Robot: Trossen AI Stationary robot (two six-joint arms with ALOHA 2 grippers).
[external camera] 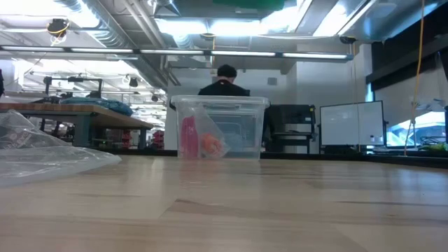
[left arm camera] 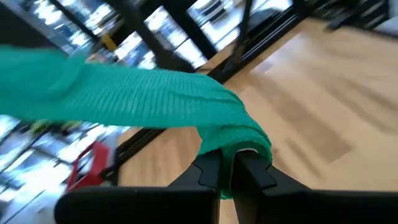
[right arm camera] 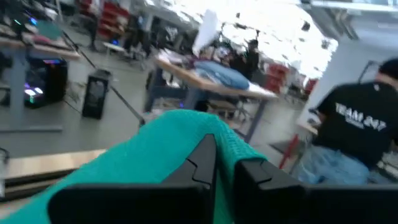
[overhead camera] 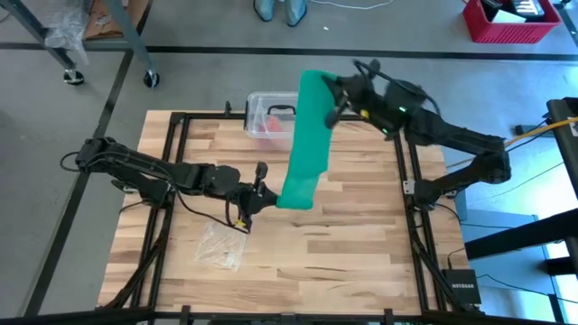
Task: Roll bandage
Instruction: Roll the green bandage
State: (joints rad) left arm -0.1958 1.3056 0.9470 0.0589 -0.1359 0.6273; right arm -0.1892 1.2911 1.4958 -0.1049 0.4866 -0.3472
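Observation:
The green bandage (overhead camera: 305,135) is stretched as a flat strip between my two grippers, above the table's middle and far part. My left gripper (overhead camera: 264,194) is shut on its near end. My right gripper (overhead camera: 332,101) is shut on its far end, near the clear box. The low view shows no gripper and only a sliver of green at its top edge (external camera: 248,3). The strip also shows in the left wrist view (left arm camera: 137,96) and in the right wrist view (right arm camera: 149,158). My left gripper pinches the bandage's near end (left arm camera: 239,140) between its two fingers, coming from the table's left. The cloth is bunched and folded over the fingertips, in several layers. The strip runs away from it toward my right gripper, clear of the table. My right gripper pinches the bandage's far end (right arm camera: 186,134) between its two fingers, coming from the table's right. The cloth drapes over the fingers and spreads out wide beyond them. This end is held clear of the table.
A clear plastic box with a black handle (overhead camera: 271,113) stands at the table's far side, with pink and orange things inside (external camera: 203,140). A crumpled clear wrapper (overhead camera: 221,246) lies near the front left. A person (external camera: 224,80) stands beyond the table.

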